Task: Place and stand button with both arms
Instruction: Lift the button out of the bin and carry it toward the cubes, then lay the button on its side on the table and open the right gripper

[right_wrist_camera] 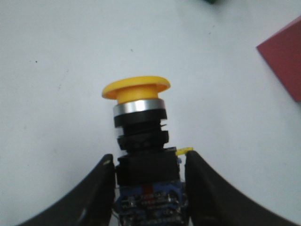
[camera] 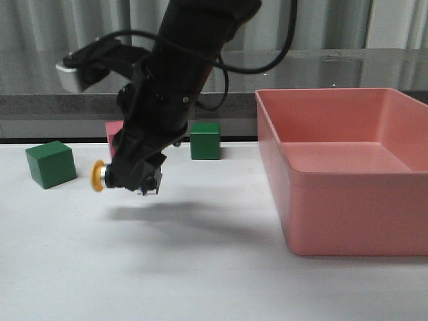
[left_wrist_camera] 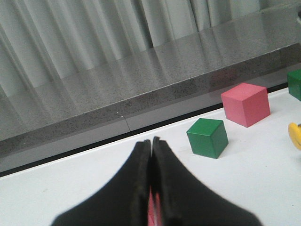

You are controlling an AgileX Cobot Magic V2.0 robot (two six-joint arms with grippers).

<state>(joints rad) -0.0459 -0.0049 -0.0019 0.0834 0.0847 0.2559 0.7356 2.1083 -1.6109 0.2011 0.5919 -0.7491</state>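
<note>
Right gripper [right_wrist_camera: 149, 188]: clamped on the button [right_wrist_camera: 141, 141], one black finger on each side of its black body and blue base; in the front view the gripper [camera: 137, 177] hangs left of centre, above the white table [camera: 200, 267], its shadow on the surface beneath it
Button: held off the table and lying sideways in the front view, yellow cap [camera: 97, 176] pointing toward the left edge of the frame, silver collar just behind the cap; in the right wrist view the cap sits at centre with the collar and black body below it, the blue base lowest between the fingers
Left gripper [left_wrist_camera: 151, 188]: fingers pressed together with nothing visible between them; bottom centre of the left wrist view; not told apart in the front view
Near green cube [camera: 51, 164]: left of the button in the front view, resting on the table, apart from the cap
Far green cube [camera: 205, 140]: centre of the front view, behind the arm
Pink cube [left_wrist_camera: 245, 104]: right of centre in the left wrist view; in the front view mostly hidden behind the arm
Pink bin [camera: 401, 221]: right half of the front view, well apart from the gripper
</note>
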